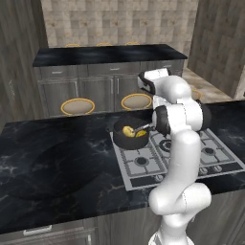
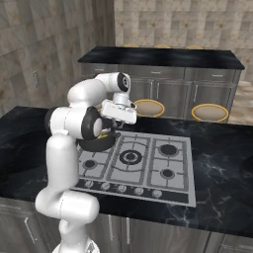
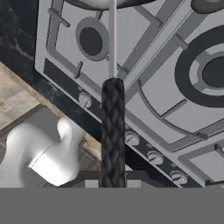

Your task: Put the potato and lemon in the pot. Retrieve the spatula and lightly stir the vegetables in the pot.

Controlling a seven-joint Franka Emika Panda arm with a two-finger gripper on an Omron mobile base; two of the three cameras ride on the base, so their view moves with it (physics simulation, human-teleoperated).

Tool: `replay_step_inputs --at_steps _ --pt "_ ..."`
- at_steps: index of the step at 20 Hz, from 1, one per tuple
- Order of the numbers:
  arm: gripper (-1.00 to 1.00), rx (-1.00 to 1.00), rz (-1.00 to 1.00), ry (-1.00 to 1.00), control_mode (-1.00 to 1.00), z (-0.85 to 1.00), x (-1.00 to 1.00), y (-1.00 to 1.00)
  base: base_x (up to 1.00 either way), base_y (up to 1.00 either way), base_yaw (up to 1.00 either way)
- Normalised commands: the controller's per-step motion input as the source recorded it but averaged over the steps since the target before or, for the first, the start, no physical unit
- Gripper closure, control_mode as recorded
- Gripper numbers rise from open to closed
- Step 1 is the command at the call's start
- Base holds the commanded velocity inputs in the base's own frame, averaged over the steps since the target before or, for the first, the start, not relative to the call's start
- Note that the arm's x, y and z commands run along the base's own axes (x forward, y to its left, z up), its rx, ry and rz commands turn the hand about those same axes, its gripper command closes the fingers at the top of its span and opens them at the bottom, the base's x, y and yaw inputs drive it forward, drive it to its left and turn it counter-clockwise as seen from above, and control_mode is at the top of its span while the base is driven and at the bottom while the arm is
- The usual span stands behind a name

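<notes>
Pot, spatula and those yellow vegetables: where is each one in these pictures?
pot (image 1: 119, 139): left base view, dark front wall.
spatula (image 3: 113, 131): hand view, black woven handle.
vegetables (image 1: 128, 131): left base view, yellow lump inside the pot.

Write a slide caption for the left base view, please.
White arm holds the spatula over the dark pot on the stove, two yellow vegetables inside.

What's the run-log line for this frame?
phase: stirring | gripper: shut on spatula | vegetables: in pot | pot: on stove rear-left burner
</notes>
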Motion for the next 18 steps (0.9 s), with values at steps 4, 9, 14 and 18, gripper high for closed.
replay_step_inputs --at_steps 4,9,14,18 --pt "1.00 -0.04 -0.05 0.18 -1.00 -0.38 0.22 0.00 0.00 0.00 0.00" --pt "1.00 -0.06 -0.04 0.13 -1.00 -0.06 0.22 0.00 0.00 0.00 0.00" --pt "1.00 -0.07 -0.03 0.09 -1.00 0.09 0.18 0.00 0.00 0.00 0.00" --pt "1.00 -0.02 -0.04 0.02 -1.00 0.32 0.01 -0.05 0.00 0.00 0.00"
